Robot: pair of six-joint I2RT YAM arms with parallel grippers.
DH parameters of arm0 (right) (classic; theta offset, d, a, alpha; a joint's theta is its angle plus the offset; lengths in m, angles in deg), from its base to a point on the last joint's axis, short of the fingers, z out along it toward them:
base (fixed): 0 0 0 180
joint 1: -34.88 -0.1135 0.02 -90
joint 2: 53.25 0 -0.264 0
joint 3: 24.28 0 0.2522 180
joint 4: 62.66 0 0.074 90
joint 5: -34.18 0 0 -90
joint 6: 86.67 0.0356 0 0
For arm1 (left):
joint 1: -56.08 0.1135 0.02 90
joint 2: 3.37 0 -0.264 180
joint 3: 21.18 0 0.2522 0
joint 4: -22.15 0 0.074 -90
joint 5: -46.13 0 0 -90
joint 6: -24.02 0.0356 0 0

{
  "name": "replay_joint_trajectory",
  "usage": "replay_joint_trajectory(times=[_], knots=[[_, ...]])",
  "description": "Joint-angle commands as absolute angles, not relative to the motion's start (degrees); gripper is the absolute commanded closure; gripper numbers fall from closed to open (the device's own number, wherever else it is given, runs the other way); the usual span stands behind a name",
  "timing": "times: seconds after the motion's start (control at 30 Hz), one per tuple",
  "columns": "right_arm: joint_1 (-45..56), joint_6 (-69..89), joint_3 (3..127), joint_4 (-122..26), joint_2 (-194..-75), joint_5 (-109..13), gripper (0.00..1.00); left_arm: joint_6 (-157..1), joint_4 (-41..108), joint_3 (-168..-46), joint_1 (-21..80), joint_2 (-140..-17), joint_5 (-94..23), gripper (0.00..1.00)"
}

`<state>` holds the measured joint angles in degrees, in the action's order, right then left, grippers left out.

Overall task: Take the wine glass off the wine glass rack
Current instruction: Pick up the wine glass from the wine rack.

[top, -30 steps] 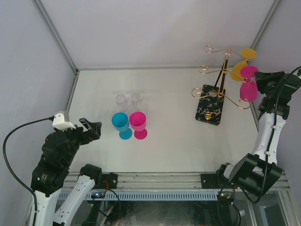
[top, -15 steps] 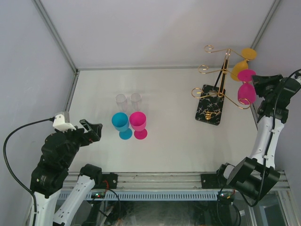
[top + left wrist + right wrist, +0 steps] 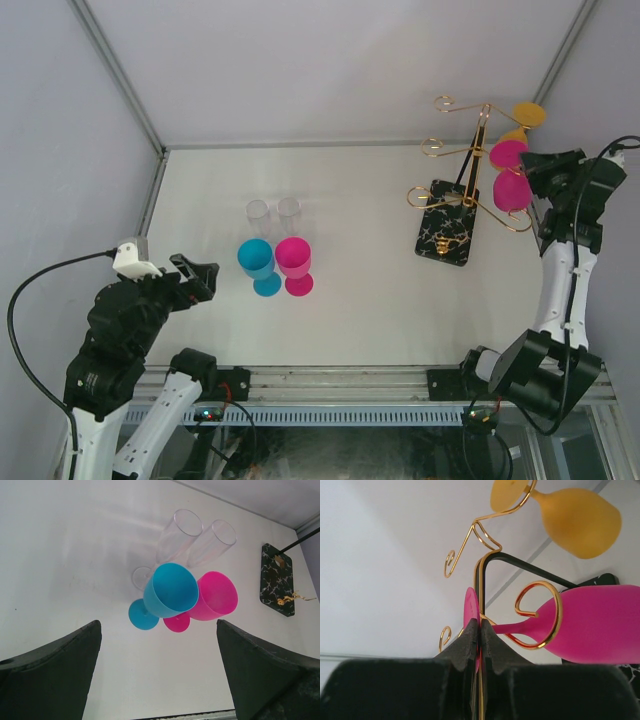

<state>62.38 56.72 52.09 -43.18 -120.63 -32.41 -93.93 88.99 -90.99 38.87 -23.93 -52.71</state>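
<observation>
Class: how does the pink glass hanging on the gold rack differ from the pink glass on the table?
The hanging pink glass hangs foot-up; the table pink glass stands upright. The right pincer grips the hanging one's foot; no pincer holds the table one. Both are pink, stemmed.

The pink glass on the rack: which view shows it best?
Right wrist: the pink glass is close, stem behind a rack loop, foot pinched by the right gripper. Top external shows it small; left wrist misses it.
</observation>
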Motion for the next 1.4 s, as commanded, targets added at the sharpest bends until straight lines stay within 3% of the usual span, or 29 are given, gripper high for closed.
replay_joint_trajectory(times=[0.0,0.7,0.93,1.37], knots=[[61.73,57.73,52.5,-50.2,-122.21,-34.28,1.0,-94.12,87.45,-94.23,39.23,-24.28,-52.16,0.0],[64.61,60.61,52.53,-53.51,-123.82,-37.69,1.0,-94.53,86.61,-93.39,39.25,-24.2,-52.04,0.0],[64.5,53.75,55.4,-50.62,-121.94,-41.49,1.0,-94.54,86.62,-93.59,39.24,-24.72,-51.37,0.0],[64.87,56.71,55.49,-51.65,-123.04,-38.58,1.0,-94.63,86.75,-93.74,39.22,-24.72,-50.88,0.0]])
